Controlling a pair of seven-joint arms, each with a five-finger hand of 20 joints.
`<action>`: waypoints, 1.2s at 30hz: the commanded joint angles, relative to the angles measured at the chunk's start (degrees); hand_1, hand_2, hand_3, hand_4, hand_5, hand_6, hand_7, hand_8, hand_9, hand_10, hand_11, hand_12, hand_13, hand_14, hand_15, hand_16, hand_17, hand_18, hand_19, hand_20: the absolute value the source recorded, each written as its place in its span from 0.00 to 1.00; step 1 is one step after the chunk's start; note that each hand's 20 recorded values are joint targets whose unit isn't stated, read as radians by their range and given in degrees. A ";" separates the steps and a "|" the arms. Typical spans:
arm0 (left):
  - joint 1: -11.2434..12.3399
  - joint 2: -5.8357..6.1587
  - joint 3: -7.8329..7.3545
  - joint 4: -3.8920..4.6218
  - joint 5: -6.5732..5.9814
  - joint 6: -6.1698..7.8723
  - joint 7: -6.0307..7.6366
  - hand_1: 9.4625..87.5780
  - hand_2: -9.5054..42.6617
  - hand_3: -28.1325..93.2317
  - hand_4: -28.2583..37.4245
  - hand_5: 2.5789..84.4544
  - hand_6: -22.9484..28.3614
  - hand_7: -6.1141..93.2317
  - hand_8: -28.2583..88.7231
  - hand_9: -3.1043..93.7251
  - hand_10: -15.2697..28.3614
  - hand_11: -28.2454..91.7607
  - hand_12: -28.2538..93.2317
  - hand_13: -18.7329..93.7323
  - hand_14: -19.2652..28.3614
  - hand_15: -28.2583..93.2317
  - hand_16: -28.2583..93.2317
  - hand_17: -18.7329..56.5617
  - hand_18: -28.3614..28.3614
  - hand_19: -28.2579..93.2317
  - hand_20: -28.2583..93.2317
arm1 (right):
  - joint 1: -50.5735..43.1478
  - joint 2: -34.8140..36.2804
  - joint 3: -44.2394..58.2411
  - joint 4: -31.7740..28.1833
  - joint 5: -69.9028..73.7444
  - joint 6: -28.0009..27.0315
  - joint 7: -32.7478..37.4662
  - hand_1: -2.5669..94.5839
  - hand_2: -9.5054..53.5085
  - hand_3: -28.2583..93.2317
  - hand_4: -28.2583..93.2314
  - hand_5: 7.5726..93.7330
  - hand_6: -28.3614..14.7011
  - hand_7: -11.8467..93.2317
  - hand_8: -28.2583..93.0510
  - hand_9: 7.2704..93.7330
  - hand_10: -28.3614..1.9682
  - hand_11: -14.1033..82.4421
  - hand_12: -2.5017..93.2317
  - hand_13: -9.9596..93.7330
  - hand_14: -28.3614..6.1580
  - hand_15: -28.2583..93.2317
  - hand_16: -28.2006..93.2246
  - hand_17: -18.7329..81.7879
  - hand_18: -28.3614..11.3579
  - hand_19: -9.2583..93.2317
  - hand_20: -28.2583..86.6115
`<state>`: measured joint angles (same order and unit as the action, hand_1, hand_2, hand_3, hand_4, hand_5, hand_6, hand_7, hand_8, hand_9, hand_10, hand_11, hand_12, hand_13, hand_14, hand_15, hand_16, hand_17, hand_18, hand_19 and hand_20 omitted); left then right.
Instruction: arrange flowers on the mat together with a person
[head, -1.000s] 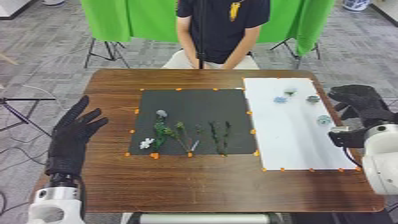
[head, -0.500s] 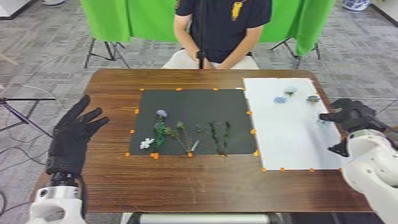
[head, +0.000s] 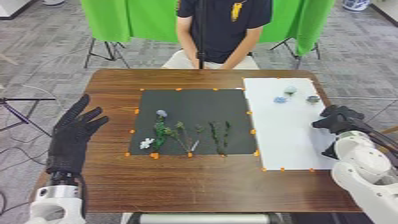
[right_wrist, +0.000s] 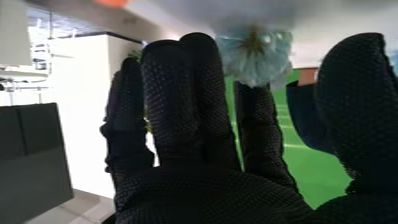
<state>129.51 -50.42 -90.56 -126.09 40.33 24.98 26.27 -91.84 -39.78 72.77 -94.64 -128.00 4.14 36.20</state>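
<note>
Three blooms (head: 281, 100), white sheet (head: 289, 137), right hand (head: 341, 120) nearby

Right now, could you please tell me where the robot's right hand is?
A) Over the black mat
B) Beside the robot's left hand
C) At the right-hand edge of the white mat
C: the head view shows the right hand at the right-hand edge of the white mat, with a pale blue flower by its fingers in the right wrist view.
</note>
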 joint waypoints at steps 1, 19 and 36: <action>-0.05 -0.56 0.24 0.19 -0.57 0.39 0.02 0.21 0.26 0.91 0.08 0.38 0.52 0.19 0.16 0.41 0.74 0.43 0.31 0.41 0.94 0.61 0.18 0.13 0.90 0.61 0.35 | 1.60 0.13 -6.42 4.27 -4.62 12.04 0.66 0.44 0.02 0.85 0.00 0.57 0.75 0.39 0.14 0.67 0.57 0.59 0.25 0.72 0.55 0.78 0.35 0.41 0.16 0.83 0.50; 1.43 -0.42 -0.58 0.04 -1.58 0.73 0.83 0.20 0.26 0.91 0.08 0.38 0.52 0.19 0.16 0.41 0.74 0.43 0.31 0.41 0.94 0.61 0.18 0.13 0.90 0.61 0.35 | 5.07 1.07 -8.46 -5.08 -6.98 21.60 -3.06 0.64 0.00 0.78 0.00 0.86 0.72 0.34 0.23 0.96 0.78 0.36 0.43 0.88 0.71 0.67 0.44 0.50 0.26 0.86 0.48; 3.68 0.00 -1.24 -0.53 -2.77 1.75 2.31 0.20 0.25 0.91 0.08 0.38 0.53 0.20 0.16 0.41 0.74 0.43 0.31 0.41 0.94 0.62 0.18 0.13 0.90 0.61 0.35 | 34.14 -7.79 -39.71 -12.48 -4.73 9.38 -22.42 0.62 0.00 0.79 0.00 0.87 0.74 0.32 0.24 0.95 0.75 0.35 0.45 0.86 0.70 0.68 0.46 0.47 0.27 0.86 0.48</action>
<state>132.36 -50.19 -91.60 -126.48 37.83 26.18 28.72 -68.80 -39.91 45.34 -109.32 -128.83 14.84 17.69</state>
